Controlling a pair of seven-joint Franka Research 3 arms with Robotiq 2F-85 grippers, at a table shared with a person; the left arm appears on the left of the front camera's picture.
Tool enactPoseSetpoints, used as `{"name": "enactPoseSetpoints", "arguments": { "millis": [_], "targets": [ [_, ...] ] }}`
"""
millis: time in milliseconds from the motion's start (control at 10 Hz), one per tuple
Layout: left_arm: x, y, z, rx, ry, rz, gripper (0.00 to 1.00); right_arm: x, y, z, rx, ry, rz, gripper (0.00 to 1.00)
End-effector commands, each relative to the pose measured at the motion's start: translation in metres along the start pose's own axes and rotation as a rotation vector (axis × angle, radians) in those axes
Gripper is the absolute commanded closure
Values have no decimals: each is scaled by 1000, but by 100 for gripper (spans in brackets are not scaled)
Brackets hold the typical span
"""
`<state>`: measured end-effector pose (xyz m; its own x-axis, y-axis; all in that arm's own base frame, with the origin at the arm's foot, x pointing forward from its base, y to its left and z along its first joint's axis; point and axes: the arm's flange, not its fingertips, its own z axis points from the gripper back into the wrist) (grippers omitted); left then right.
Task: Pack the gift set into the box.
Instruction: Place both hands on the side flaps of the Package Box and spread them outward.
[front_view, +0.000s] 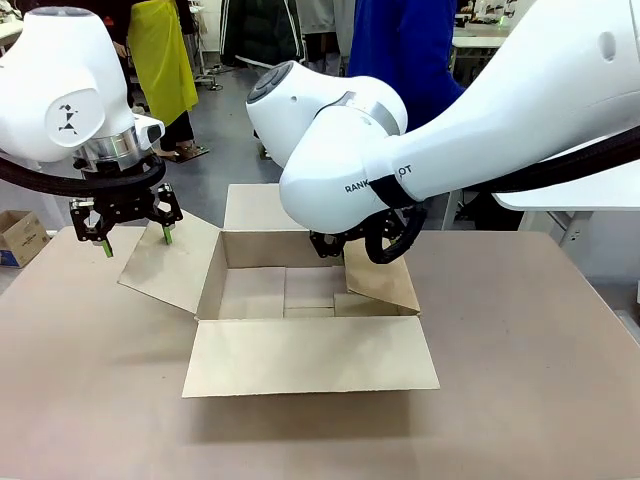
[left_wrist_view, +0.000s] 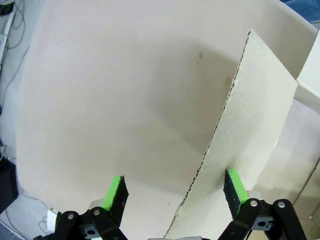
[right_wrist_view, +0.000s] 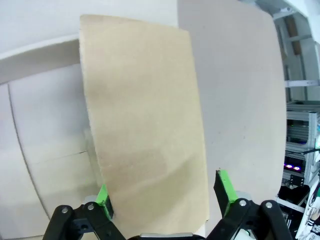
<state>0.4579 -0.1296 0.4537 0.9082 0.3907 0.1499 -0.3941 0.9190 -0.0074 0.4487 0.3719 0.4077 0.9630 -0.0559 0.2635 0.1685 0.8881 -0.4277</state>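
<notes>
Two robot arms are working at the side flaps of an open cardboard box on a table.

On the left, the left gripper (front_view: 137, 240) is hovering at the outer edge of the left flap (front_view: 170, 262). Its green-padded fingers are spread apart with the flap's edge lying between them, apparently ready to hold it splayed outward. In the middle, the box (front_view: 310, 355) is sitting on the tan table (front_view: 540, 380) with three flaps open, the right one still leaning inward, and bare cardboard showing inside, so packing looks not yet begun. On the right, the right gripper (right_wrist_view: 162, 187) is reaching down at the right flap (front_view: 385, 280). Its fingers are likewise apart on either side of the flap, unclamped, probably about to open it outward.
</notes>
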Motion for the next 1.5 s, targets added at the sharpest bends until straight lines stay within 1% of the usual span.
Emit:
{"name": "enactPoseSetpoints", "arguments": {
  "millis": [0, 300, 400, 500, 600, 700, 800, 1000, 1200, 1400],
  "targets": [
    [-1, 1, 1, 15, -7, 12, 0, 3, -8, 10, -24, -28, -45, 0],
    [-1, 1, 1, 15, -7, 12, 0, 9, -49, 19, -19, -35, -100, 0],
    [-1, 1, 1, 15, -7, 12, 0, 12, -70, 15, 14, -17, -83, 0],
    [-1, 1, 1, 15, -7, 12, 0, 12, -88, 11, 80, -60, -20, 0],
    [-1, 1, 1, 15, -7, 12, 0, 13, -108, 5, 158, -45, 2, 0],
    [-1, 1, 1, 15, -7, 12, 0, 16, -131, -4, 221, -40, -8, 0],
    [-1, 1, 1, 15, -7, 12, 0, 17, -148, -14, 310, -27, 27, 0],
    [-1, 1, 1, 15, -7, 12, 0, 22, -180, -51, 474, 4, 66, 0],
    [-1, 1, 1, 15, -7, 12, 0, 21, -200, -78, 589, -8, 20, 0],
    [-1, 1, 1, 15, -7, 12, 0, 18, -220, -102, 778, -30, -35, 0]
  ]
}}
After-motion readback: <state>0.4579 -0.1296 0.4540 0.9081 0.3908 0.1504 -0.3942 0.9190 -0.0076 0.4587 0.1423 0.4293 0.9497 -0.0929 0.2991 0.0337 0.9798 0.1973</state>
